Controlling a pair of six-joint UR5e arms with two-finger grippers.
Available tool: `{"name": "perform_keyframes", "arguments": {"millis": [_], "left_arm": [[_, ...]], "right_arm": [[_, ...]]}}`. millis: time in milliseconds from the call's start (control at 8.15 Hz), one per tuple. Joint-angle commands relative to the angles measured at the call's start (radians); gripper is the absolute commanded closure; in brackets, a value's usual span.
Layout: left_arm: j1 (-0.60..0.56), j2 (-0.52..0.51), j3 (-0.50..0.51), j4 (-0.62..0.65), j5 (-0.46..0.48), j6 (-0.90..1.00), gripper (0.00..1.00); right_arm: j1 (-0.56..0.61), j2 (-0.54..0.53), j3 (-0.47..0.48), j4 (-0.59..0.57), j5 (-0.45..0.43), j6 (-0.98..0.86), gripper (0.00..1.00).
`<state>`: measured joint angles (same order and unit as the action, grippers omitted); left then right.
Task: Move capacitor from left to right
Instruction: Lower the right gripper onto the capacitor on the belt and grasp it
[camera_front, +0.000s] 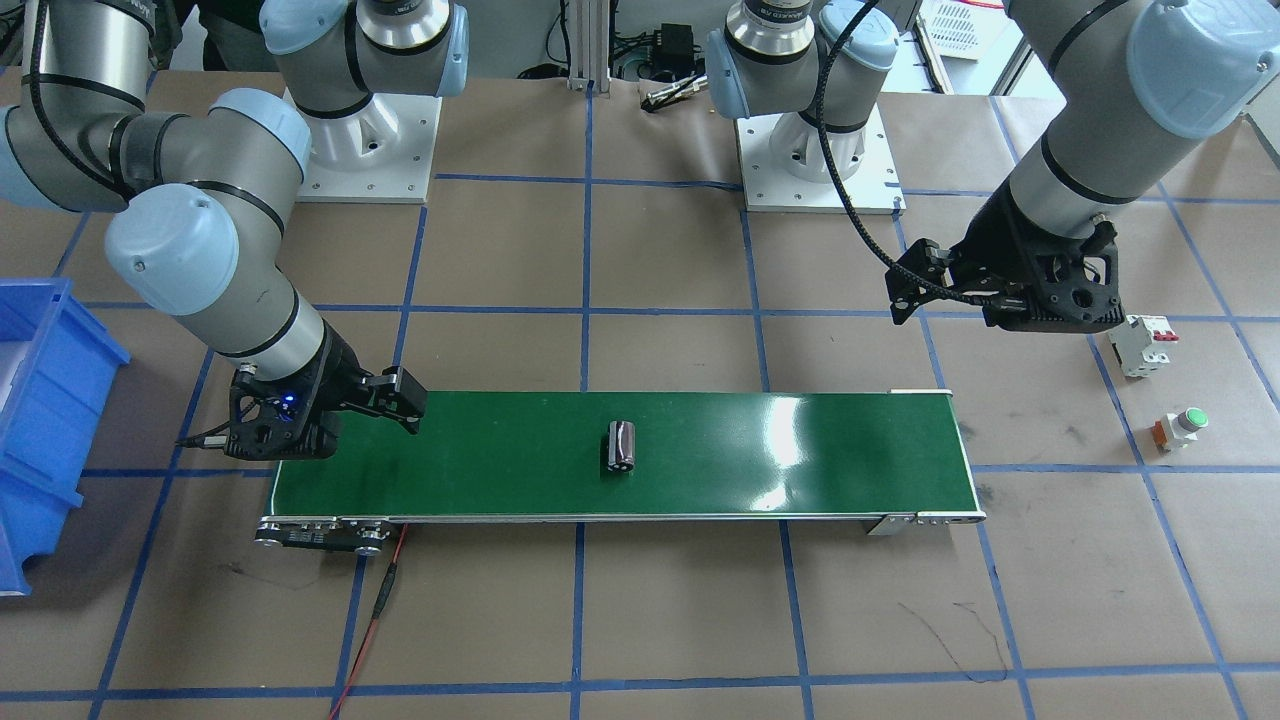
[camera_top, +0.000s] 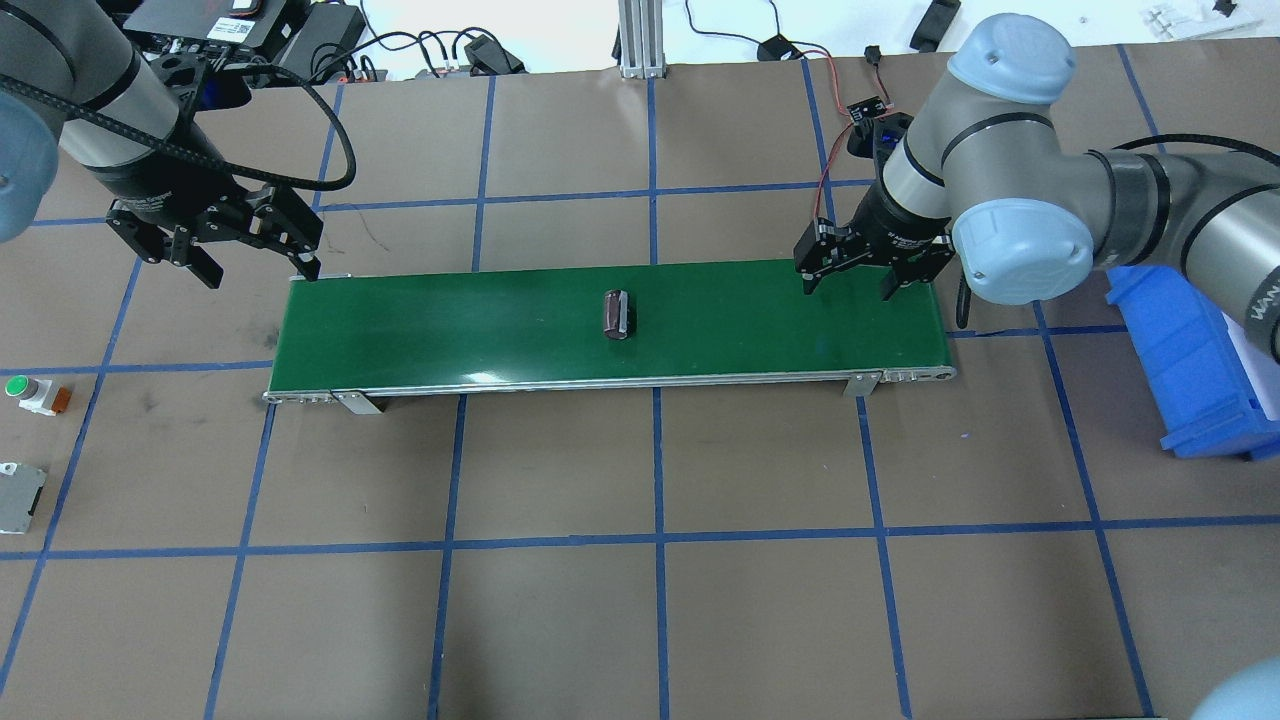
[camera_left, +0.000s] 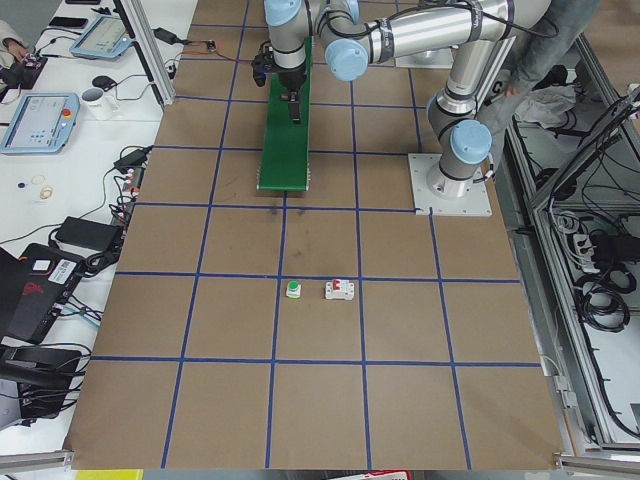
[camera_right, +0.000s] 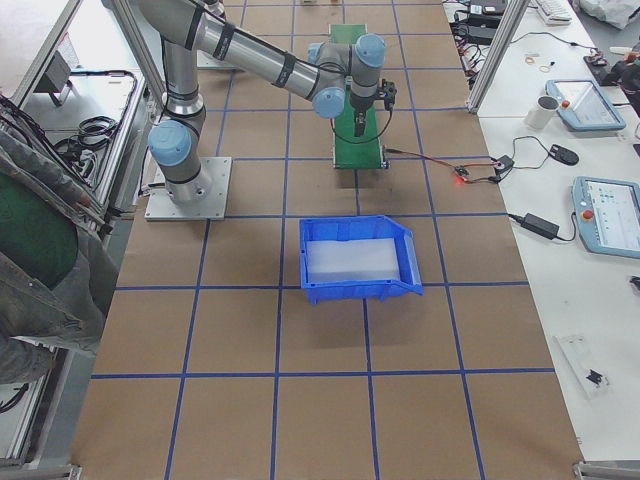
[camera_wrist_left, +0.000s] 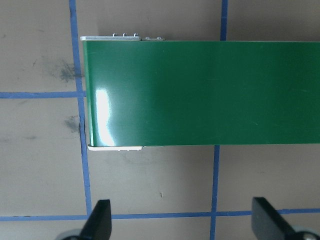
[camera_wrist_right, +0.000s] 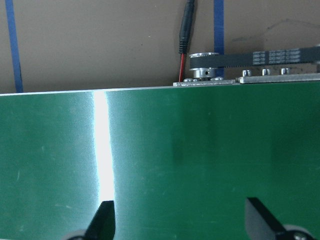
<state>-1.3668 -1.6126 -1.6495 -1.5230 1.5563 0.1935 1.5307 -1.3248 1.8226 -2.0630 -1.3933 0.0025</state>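
Note:
The capacitor (camera_front: 621, 446), a stubby dark glossy cylinder, lies on its side at the middle of the green conveyor belt (camera_front: 800, 470); it also shows in the overhead view (camera_top: 616, 314). My left gripper (camera_top: 258, 274) hangs open and empty above the belt's left end, well apart from the capacitor. Its wrist view (camera_wrist_left: 182, 221) shows only the belt end and brown table. My right gripper (camera_top: 848, 288) hangs open and empty over the belt's right end (camera_wrist_right: 177, 220). The capacitor shows in neither wrist view.
A green-topped push button (camera_top: 25, 392) and a white circuit breaker (camera_top: 18, 497) lie on the table left of the belt. A blue bin (camera_top: 1190, 370) stands right of the belt. A red wire (camera_front: 385, 600) runs from the belt's motor end.

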Motion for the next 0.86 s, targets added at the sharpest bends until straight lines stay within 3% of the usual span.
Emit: {"name": "perform_keyframes", "arguments": {"millis": [0, 368, 736], "left_arm": [[-0.003, -0.003, 0.0, 0.003, 0.033, 0.007, 0.0], [-0.003, -0.003, 0.0, 0.004, 0.034, 0.006, 0.0], [-0.003, -0.001, 0.0, 0.004, 0.034, 0.006, 0.0]], "right_arm": [[0.029, 0.006, 0.007, -0.003, 0.0, 0.06, 0.08], [0.095, -0.005, 0.011, -0.006, -0.018, 0.105, 0.07], [0.092, 0.006, 0.007, -0.015, 0.032, 0.093, 0.08]]}}
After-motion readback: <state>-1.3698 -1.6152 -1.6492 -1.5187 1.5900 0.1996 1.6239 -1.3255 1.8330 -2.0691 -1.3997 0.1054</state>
